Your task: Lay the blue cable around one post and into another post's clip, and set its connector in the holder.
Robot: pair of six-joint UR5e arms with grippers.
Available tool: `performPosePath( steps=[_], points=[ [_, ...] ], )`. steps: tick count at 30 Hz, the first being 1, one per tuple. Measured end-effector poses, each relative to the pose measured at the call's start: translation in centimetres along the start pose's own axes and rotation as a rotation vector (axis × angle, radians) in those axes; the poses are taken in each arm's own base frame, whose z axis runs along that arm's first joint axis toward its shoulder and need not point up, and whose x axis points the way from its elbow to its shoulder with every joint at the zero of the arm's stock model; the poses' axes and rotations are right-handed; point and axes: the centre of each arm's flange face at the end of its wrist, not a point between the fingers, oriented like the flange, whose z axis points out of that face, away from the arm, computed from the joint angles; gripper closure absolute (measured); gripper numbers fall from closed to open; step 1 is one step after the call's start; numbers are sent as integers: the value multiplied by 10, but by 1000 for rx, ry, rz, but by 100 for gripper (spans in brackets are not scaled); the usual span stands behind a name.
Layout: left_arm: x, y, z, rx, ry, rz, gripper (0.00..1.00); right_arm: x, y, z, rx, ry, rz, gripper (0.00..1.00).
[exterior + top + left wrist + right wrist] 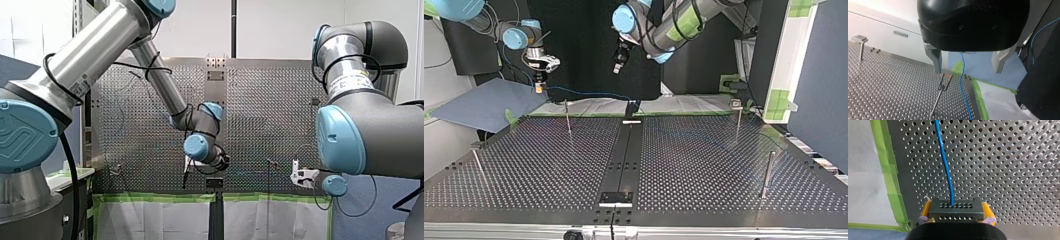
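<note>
Right wrist view is the clear one: my right gripper (pixel 957 213) is clamped tight on the dark connector (pixel 955 206), with a yellow pad (pixel 926 208) pressed on each side of it. The gripper body cuts off the lower part of the connector, so I can't see how deep the grip goes. The blue cable (pixel 944 157) comes out of the block's top face and runs away over the perforated table (pixel 1010 170), close to the green tape (pixel 890 177) at the edge, then leaves the picture.

Left wrist view: my left gripper (pixel 968 70) is wide open, with nothing between the metal fingers (pixel 936 61). The big black housing hides everything right above them. The cable shows in the gap but well beyond it, lying along the table edge, just beside a thin forked post (pixel 941 87). I honestly can't tell if it touches the post. A second flat-headed post (pixel 860 46) stands well apart.

Top view has the right gripper up off the table at the view's left, behind the table's far edge. The cable stretches from it toward the middle, and past there I lose it. The front view is no help, since the cable is too thin to pick out.
</note>
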Motion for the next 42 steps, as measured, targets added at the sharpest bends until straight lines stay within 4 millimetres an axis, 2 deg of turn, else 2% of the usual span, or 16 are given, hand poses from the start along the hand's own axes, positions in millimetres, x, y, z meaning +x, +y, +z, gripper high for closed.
performPosePath(
  steps=[14,28,31,42],
  points=[
    [50,15,37,-86,-42,-30,0,0,0,0,2,1,-4,100],
    [70,-14,78,-36,-142,-108,0,0,-1,0,3,1,-4,100],
    [68,-20,88,-26,-175,-123,0,0,-1,0,3,1,-5,100],
    [35,-43,121,17,-326,-195,0,0,-3,0,4,-1,-6,100]
  ],
)
